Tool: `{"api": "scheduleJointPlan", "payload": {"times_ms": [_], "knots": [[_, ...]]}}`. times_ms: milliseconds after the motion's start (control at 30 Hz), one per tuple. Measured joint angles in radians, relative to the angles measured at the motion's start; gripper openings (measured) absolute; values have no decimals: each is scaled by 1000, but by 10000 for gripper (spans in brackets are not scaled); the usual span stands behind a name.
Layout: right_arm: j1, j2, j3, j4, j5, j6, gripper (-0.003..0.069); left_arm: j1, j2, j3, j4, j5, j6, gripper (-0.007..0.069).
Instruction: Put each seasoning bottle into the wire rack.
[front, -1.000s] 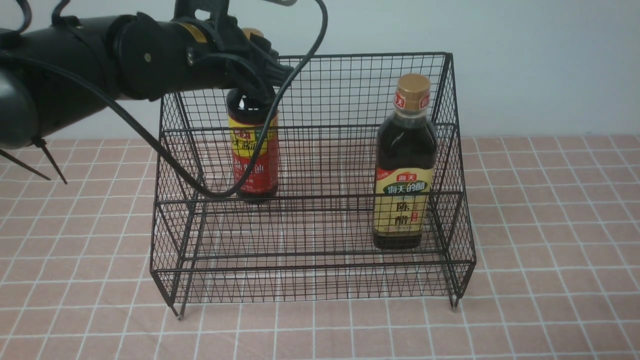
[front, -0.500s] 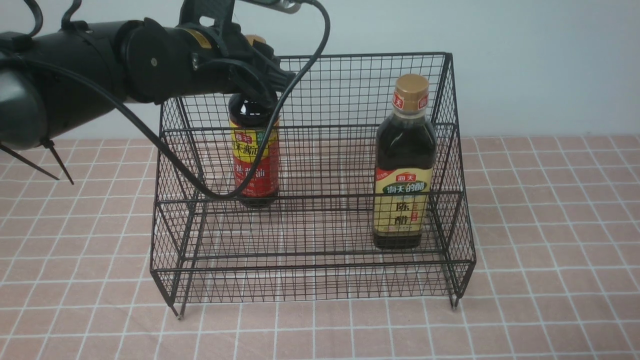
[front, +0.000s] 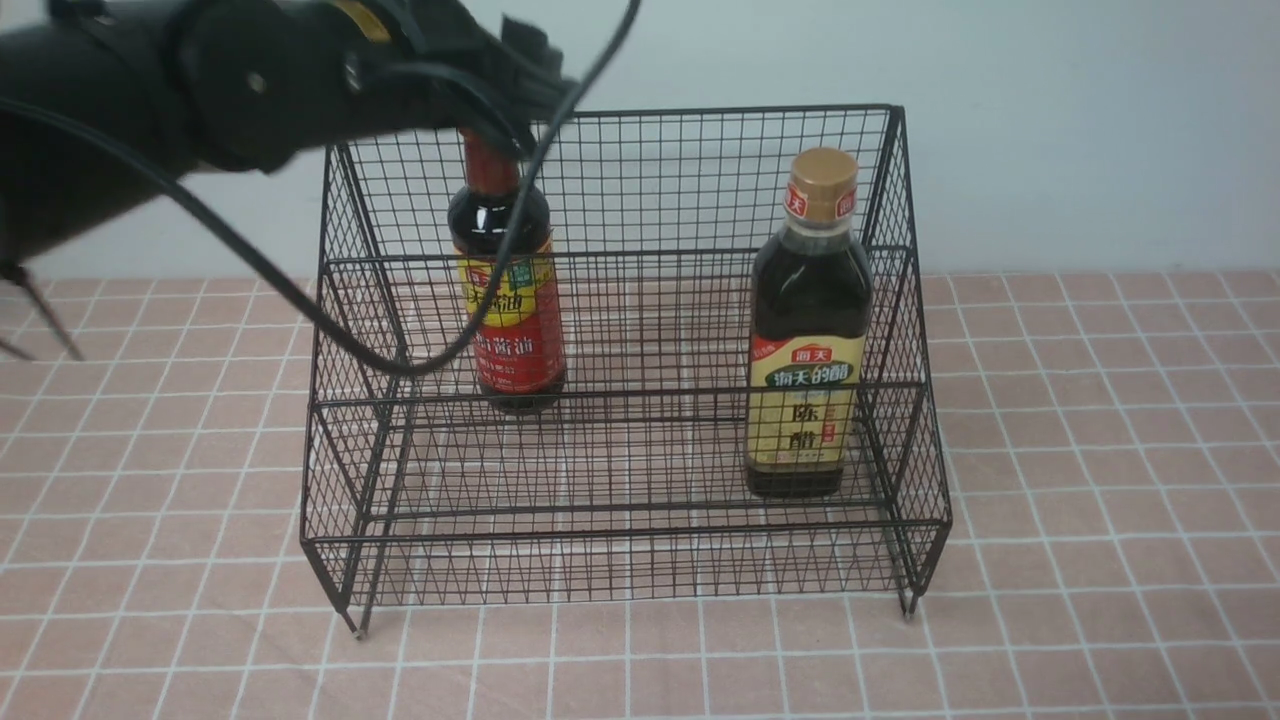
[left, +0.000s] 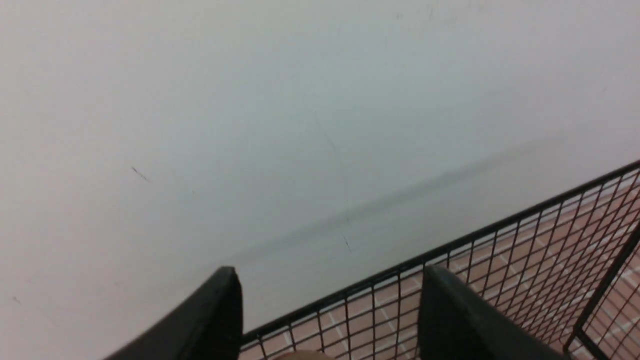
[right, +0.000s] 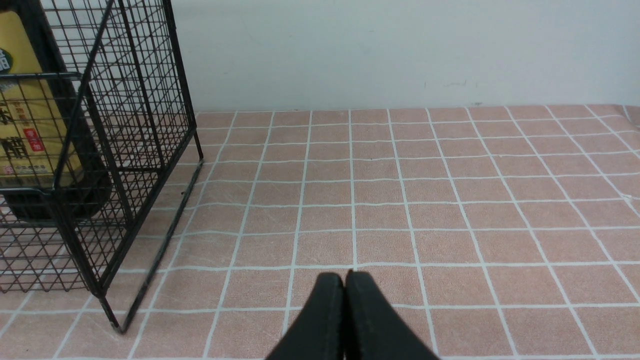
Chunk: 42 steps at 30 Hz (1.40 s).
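**Both bottles standing in the rack, left pincer spread above the slim one**

Now we note the wire rack (front: 625, 350) on the pink tiled table (front: 1100, 450), its tall back against the pale wall (front: 1050, 120). We see the slim bottle (front: 505, 290) with the red-and-yellow label upright on the rack's upper shelf, toward the left side. Its reddish neck rises to the left pincer (front: 510, 75), which sits blurred right at the bottle's top; the cap is hidden behind it in the front view. A black cable (front: 400, 365) from the left arm loops down in front of the rack and the slim bottle.

From the left wrist view we record the left pincer (left: 330, 320) with its two dark fingers (left: 450, 320) spread apart, nothing gripped between them; a pale rounded edge, likely the bottle's cap, shows at the frame's lower border between the fingers. The rack's top wire (left: 450, 250) runs behind them.

We find the broad bottle (front: 810, 330) with gold cap and beige label upright on the lower shelf, toward the right side, well apart from the slim one.

The right pincer (right: 345, 285) is clenched, fingers pressed together with nothing between, low over the table beside the rack's right end (right: 140, 150). The broad bottle's label (right: 25, 125) shows through the mesh.
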Motion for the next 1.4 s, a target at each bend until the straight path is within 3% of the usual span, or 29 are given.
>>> {"api": "scheduleJointPlan", "payload": {"times_ms": [133, 267, 300, 367, 433, 600, 933, 1167, 1400], "knots": [[0, 0, 0, 0, 0, 0, -15, 0, -116, 0, 1, 67, 0, 354], [0, 0, 0, 0, 0, 0, -15, 0, -272, -1, 3, 198, 0, 179], [0, 0, 0, 0, 0, 0, -15, 0, -280, -1, 3, 214, 0, 168], [0, 0, 0, 0, 0, 0, -15, 0, -367, -1, 3, 301, -1, 53], [0, 0, 0, 0, 0, 0, -15, 0, -426, -1, 3, 368, -7, 14], [0, 0, 0, 0, 0, 0, -15, 0, -589, 57, 3, 478, -75, -7], [0, 0, 0, 0, 0, 0, -15, 0, -1053, 546, -24, 493, -262, -7], [0, 0, 0, 0, 0, 0, -15, 0, -1249, 709, -16, 525, -236, -7], [0, 0, 0, 0, 0, 0, -15, 0, -1383, 719, 8, 522, -214, -7]]}}
